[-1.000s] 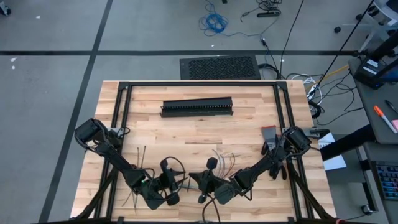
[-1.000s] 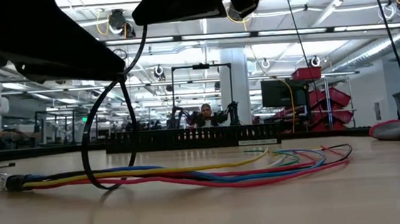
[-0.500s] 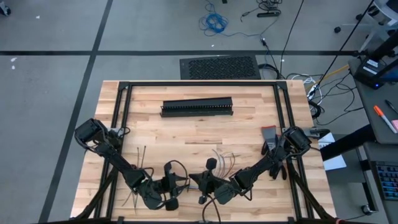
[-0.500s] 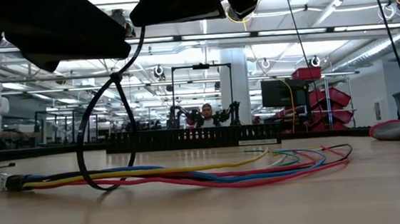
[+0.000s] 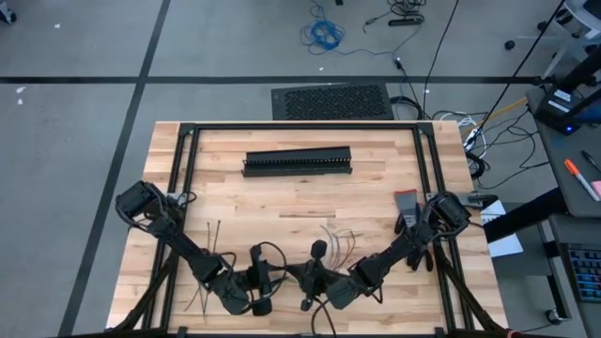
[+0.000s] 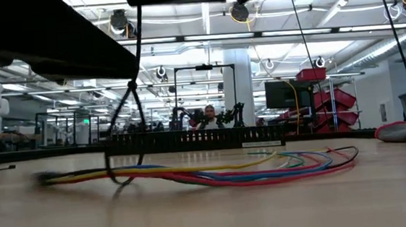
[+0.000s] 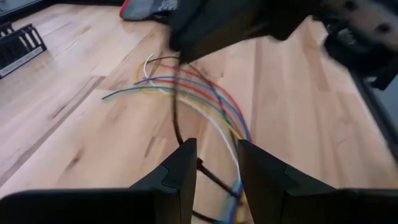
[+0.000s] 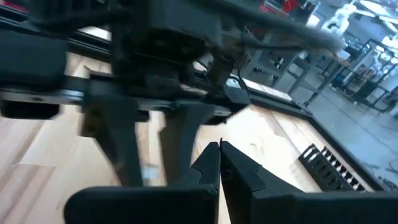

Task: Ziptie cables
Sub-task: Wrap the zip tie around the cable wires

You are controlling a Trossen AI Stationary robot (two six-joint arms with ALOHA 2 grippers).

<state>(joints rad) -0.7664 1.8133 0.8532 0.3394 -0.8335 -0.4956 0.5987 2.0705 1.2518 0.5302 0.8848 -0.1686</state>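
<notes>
You're mid-cinch: left end effector [image 7: 214,163] is part open near the ziptie [image 6: 121,131] looped round the cables [image 6: 215,172]; right end effector [image 8: 219,163] pressed together; next, pull it snug.

Grey concrete floor [image 5: 84,141] surrounds the wooden bench [image 5: 282,197], crossed by dark tape lines [image 5: 141,80]. A black ribbed mat [image 5: 331,101] lies at twelve o'clock of the bench; a coiled blue cable [image 5: 324,36] lies beyond it. At three o'clock stands a grey side desk [image 5: 577,183] carrying an orange marker [image 5: 581,178]. In the low view, ceiling strip lights [image 6: 182,39], white columns [image 6: 241,85], red storage bins [image 6: 329,100] and a seated person [image 6: 208,117] show.
</notes>
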